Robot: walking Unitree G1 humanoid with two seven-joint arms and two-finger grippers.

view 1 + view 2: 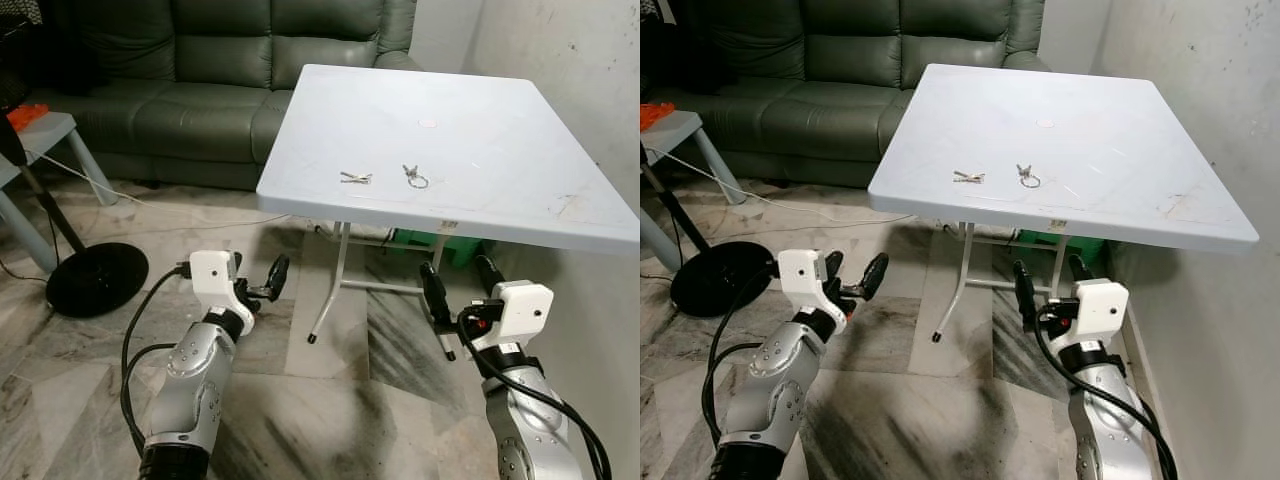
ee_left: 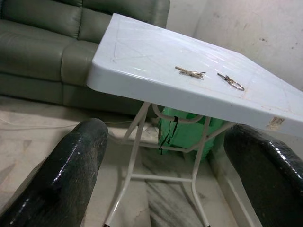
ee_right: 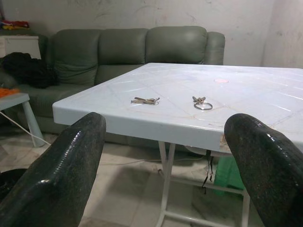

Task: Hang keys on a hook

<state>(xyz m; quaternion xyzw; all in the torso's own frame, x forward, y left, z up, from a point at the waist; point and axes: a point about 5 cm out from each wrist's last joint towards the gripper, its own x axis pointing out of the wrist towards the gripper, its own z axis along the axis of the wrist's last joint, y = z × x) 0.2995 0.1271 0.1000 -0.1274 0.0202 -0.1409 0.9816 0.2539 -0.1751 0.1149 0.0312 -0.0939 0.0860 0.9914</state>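
Two sets of keys lie near the front edge of the white folding table (image 1: 480, 120). One is a small bunch of keys (image 1: 356, 178), the other a set on a round key ring (image 1: 415, 178) just to its right. Both arms are held in front of the table, slightly above the level of its top. My left gripper (image 1: 258, 278) is open and empty, pointing toward the table's front left corner. My right gripper (image 1: 460, 285) is open and empty in front of the front edge. The right wrist view shows the bunch of keys (image 3: 145, 100) and the key ring (image 3: 202, 103) between its fingers (image 3: 61, 179).
A green sofa (image 1: 200, 90) stands behind the table's left side. A black round stand base (image 1: 97, 278) and a small pale side table (image 1: 60, 135) are on the left. A green box (image 1: 425, 243) sits under the table. A white wall (image 1: 600, 80) runs along the right.
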